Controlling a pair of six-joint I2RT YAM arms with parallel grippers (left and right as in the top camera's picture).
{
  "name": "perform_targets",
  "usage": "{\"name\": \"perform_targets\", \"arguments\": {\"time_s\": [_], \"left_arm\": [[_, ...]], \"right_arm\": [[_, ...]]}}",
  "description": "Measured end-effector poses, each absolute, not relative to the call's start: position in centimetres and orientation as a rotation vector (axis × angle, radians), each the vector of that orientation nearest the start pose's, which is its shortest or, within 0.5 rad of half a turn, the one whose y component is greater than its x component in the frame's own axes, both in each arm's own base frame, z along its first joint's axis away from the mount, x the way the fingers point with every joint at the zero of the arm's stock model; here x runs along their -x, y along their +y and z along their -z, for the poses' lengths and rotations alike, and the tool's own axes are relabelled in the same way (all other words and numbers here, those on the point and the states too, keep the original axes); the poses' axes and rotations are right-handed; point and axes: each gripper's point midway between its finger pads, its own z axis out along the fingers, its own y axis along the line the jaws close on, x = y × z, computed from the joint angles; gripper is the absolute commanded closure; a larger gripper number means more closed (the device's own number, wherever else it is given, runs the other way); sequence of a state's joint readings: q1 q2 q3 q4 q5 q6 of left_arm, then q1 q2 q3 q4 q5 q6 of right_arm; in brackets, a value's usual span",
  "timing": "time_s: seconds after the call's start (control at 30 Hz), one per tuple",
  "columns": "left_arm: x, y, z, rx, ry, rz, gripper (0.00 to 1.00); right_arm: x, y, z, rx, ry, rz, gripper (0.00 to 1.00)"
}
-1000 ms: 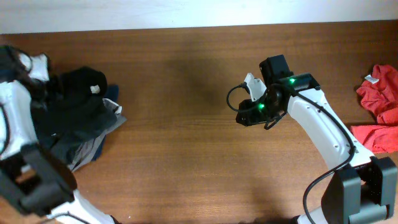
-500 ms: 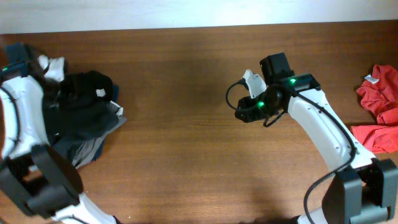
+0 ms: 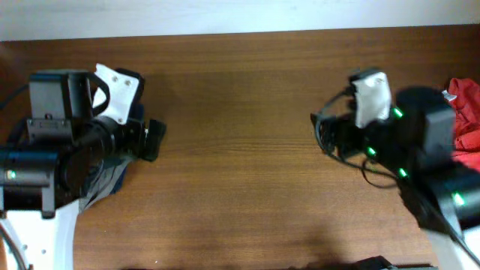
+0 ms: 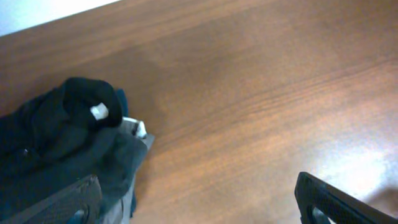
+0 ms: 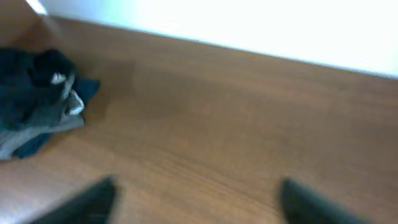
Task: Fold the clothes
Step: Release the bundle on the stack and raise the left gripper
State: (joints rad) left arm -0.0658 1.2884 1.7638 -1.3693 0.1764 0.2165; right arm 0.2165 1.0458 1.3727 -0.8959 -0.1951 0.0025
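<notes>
A heap of dark clothes, black on top with grey and blue layers beneath, lies on the wooden table. My left gripper hovers open above bare wood just right of the heap, holding nothing. In the overhead view the raised left arm hides most of the heap. Red clothes lie at the table's right edge. My right gripper is open and empty over bare table, and its blurred view shows the dark heap far to the left. Overhead, the left gripper and right gripper are high above the table.
A white wall runs along the table's far edge. Both arms stand tall close under the overhead camera, the left arm over the table's left end and the right arm over its right end.
The left gripper let go of the dark heap and opened wide. The right gripper opened wider. Both arms rose toward the overhead camera, the right one shifting right.
</notes>
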Motion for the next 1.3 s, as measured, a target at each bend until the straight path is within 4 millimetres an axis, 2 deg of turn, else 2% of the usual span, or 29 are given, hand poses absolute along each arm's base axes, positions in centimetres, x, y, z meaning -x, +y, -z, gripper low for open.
{"name": "perform_targets", "arguments": {"time_s": [0.13,0.33,0.53,0.8,0.93,1.03,1.13,1.23,1.3], "left_arm": [[-28.1,-4.7,-33.9,-0.413,2.445,0.145,0.01],[-28.0,-4.7,-33.7,-0.413,2.453,0.147,0.01],[-28.0,-4.7,-33.7,-0.413,2.454,0.147,0.01],[-28.0,-4.7,-33.7,-0.414,2.456,0.147,0.01],[-28.0,-4.7,-33.7,-0.413,2.456,0.147,0.01],[-28.0,-4.7,-33.7,-0.413,2.456,0.147,0.01],[-28.0,-4.7,-33.7,-0.413,2.456,0.146,0.01],[-28.0,-4.7,-33.7,-0.412,2.457,0.144,0.01],[-28.0,-4.7,-33.7,-0.412,2.456,0.143,0.01]], "right_arm": [[-28.0,9.2,-35.9,0.329,2.077,-0.318,0.01],[-28.0,9.1,-35.8,0.323,2.083,-0.307,0.01],[-28.8,9.2,-34.9,0.322,2.116,-0.301,0.01],[-30.4,9.3,-31.8,0.32,2.23,-0.287,0.01],[-29.9,8.8,-32.9,0.307,2.189,-0.261,0.01],[-28.7,7.4,-35.4,0.263,2.082,-0.198,0.01],[-25.6,5.3,-37.2,0.199,1.976,-0.119,0.01],[-22.6,3.3,-37.3,0.144,1.906,-0.057,0.01],[-20.7,2.2,-36.2,0.111,1.876,-0.022,0.01]]}}
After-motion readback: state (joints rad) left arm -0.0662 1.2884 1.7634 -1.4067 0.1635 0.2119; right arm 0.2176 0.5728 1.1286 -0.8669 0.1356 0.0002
